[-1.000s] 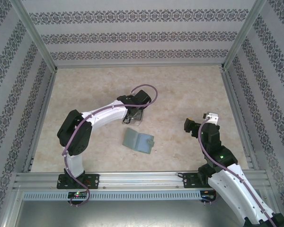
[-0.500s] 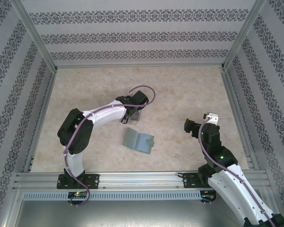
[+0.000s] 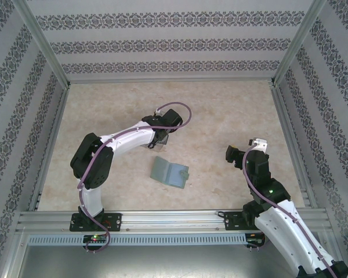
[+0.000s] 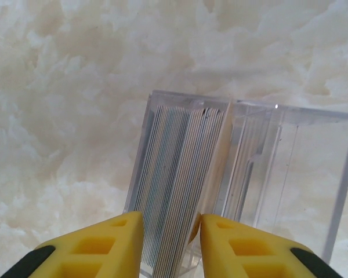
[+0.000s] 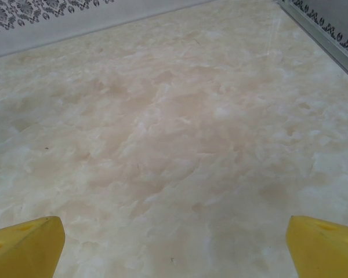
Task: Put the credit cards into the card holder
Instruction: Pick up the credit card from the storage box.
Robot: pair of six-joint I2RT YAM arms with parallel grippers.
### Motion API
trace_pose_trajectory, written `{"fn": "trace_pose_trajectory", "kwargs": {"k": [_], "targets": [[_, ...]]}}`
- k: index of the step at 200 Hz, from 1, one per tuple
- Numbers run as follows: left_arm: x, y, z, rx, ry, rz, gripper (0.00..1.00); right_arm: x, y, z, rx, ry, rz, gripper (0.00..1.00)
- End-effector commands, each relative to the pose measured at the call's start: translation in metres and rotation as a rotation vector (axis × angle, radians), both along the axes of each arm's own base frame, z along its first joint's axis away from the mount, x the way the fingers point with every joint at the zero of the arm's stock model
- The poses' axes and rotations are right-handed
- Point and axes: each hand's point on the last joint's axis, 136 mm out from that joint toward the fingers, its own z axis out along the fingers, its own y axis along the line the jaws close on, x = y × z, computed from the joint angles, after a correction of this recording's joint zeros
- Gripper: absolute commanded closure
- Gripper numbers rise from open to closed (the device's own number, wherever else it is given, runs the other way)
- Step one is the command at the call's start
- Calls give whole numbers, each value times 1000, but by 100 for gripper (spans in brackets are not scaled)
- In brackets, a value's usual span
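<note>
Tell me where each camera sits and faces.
Top external: above, behind the bases, looking down on beige marbled table, sage-green wallet, both arms.
Left wrist: looks down between yellow fingers of the left gripper at a clear plastic stand of cards.
Right wrist: faces across bare table between spread fingers of the right gripper.
Top and right wrist share table.

No legible text in any view

The cards (image 4: 173,191) stacked in the clear stand (image 4: 296,174) show only their thin edges; the walls (image 3: 174,46) carry a dark ornamental pattern, not letters; the green card holder (image 3: 169,172) on the desk (image 3: 220,110) is too small to read.
</note>
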Motion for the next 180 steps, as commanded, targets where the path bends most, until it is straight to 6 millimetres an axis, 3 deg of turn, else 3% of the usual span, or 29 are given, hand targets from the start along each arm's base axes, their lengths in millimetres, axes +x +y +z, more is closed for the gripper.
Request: {"fn": "trace_pose_trajectory", "kwargs": {"k": [1,20,62,95,129,180], "targets": [[2,11,7,43,-3,12,68,1,0,-3,23,8,-11,2],[2,10,8,43,-2,5,71,2,2,-3,27,2,-4,2],[1,5,6,32,28,-23,97,2,1,-4,34,1,-8,2],[-2,1,14,-6,30,-24,99,2,-1,-4,34,10,-16,2],[-4,0,30,-30,2,-28,99,3,12,-2,58,24,47,2],[-15,-3,55,-112,-37,-46,99,9,54,-2,231,84,200,2]]}}
